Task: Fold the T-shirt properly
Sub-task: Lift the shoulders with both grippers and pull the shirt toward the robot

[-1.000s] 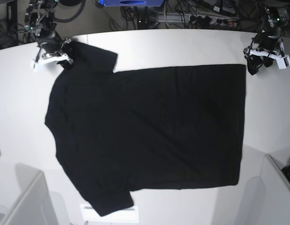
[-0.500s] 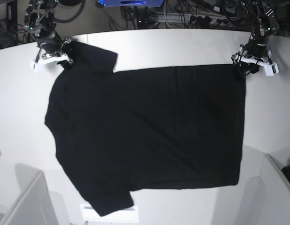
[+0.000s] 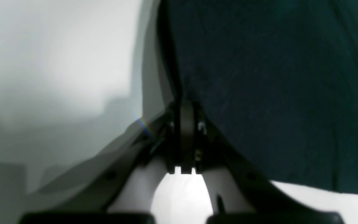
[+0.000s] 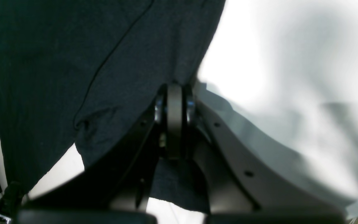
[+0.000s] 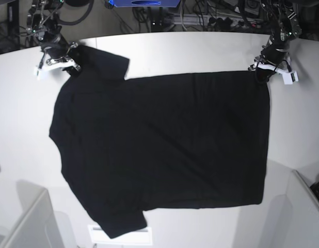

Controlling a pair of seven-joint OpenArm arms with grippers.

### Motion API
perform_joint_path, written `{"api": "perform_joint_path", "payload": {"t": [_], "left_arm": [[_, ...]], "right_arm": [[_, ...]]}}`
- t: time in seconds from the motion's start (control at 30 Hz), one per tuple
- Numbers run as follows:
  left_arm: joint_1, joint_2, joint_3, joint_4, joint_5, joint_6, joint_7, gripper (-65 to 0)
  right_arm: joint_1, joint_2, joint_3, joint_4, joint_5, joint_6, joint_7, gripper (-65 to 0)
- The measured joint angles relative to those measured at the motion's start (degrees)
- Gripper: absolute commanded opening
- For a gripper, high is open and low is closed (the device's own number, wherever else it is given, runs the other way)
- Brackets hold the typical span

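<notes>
The black T-shirt (image 5: 164, 150) lies spread flat on the white table (image 5: 201, 51), plain side up, sleeves toward the left. My left gripper (image 5: 262, 76) is at the shirt's far right hem corner. In the left wrist view its jaws are shut (image 3: 182, 107), with the edge of the T-shirt (image 3: 275, 93) running into them. My right gripper (image 5: 72, 65) is at the far left sleeve. In the right wrist view it is shut (image 4: 174, 90) on the T-shirt (image 4: 73, 62) at its edge.
Grey bin walls rise at the near left (image 5: 25, 222) and near right (image 5: 304, 206) corners. A white label (image 5: 123, 236) peeks from under the near sleeve. Cables and equipment (image 5: 211, 18) crowd the floor behind the table's far edge.
My left gripper has moved in from the right onto the shirt's far hem corner and shut there. The right gripper and the shirt have stayed put.
</notes>
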Motion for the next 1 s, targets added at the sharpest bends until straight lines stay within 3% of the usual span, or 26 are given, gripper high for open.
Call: {"api": "perform_joint_path", "payload": {"t": [1.0], "left_arm": [[13.86, -0.33, -0.37, 11.28, 1.07, 0.39, 0.81, -65.0]], "right_arm": [[-10.97, -0.15, 0.00, 7.69, -0.79, -0.66, -1.01, -65.0]]}}
